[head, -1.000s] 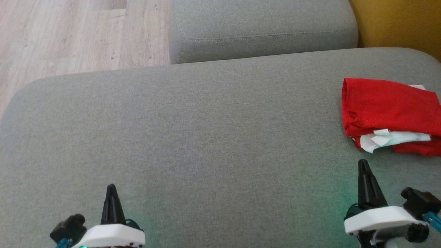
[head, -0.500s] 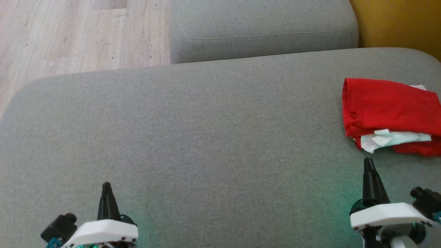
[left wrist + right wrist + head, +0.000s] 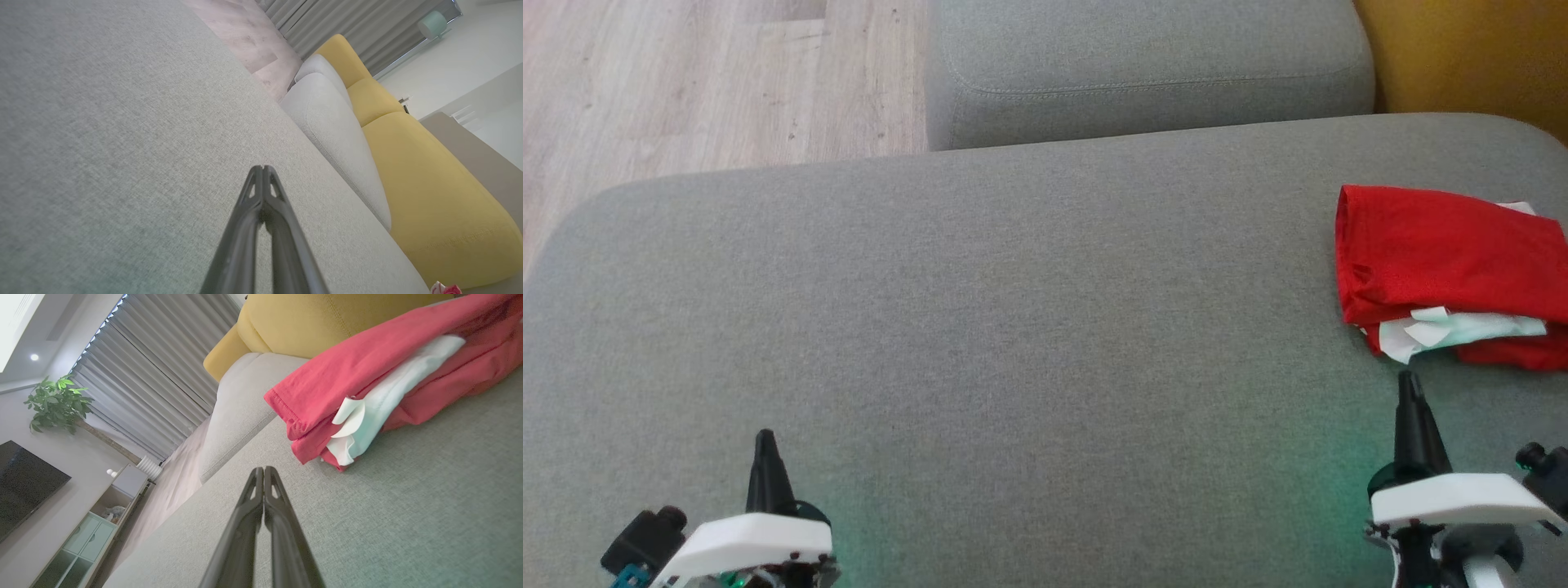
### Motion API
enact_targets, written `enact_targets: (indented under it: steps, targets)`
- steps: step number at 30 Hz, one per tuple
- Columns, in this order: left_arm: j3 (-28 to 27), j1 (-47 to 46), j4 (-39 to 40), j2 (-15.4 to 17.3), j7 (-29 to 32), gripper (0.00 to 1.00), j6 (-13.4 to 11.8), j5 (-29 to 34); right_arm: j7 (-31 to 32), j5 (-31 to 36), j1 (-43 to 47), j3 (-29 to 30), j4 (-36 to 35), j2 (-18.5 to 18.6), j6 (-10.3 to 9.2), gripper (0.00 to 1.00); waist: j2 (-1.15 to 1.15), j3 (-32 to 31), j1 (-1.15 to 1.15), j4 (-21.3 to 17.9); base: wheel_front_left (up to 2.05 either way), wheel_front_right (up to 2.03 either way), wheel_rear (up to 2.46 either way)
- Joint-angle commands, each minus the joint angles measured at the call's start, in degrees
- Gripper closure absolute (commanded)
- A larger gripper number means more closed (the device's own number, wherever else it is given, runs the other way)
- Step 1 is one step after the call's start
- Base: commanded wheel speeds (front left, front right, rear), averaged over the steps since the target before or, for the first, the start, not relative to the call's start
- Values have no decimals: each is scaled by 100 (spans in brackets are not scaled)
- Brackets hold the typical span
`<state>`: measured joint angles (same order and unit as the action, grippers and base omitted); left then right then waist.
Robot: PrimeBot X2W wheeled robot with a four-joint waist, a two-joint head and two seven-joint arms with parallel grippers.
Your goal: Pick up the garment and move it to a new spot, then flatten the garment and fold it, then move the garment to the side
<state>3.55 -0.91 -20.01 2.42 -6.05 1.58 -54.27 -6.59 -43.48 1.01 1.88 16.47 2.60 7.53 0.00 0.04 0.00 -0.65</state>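
Your right gripper [image 3: 1408, 380] — fingers pressed together, empty | folded red garment [image 3: 1437, 253] lies just ahead of its tip, not touching, on the grey cushion [image 3: 1013, 294] | your left gripper [image 3: 765, 437] — likewise clenched, holding nothing, well apart from the garment

You've got a wide run of bare grey seat [image 3: 1013, 327] across the middle, open right up to the far edge. Your left end effector [image 3: 765, 437], fingers pressed together, has free fabric on every side. Your right end effector [image 3: 1409, 380], closed too, has the folded red garment [image 3: 1445, 253] just ahead of its tip, blocking that corner. Beyond the far edge a second grey cushion [image 3: 1143, 73] rises, a yellow cushion [image 3: 1462, 49] beside it; wooden floor [image 3: 686, 82] lies far left.
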Motion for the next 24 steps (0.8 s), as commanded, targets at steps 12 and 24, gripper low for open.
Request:
enact_targets:
  steps: [12,24]
  targets:
    - [-285,-317,272,23,225,100,130,-698,207,-933,-375,26,-212,92,-2,100,0,3,0,11,0,0,0]
    - [-427,-359,335,28,427,100,220,-1306,404,-1727,-441,88,-220,97,-3,100,0,5,0,22,0,0,0]
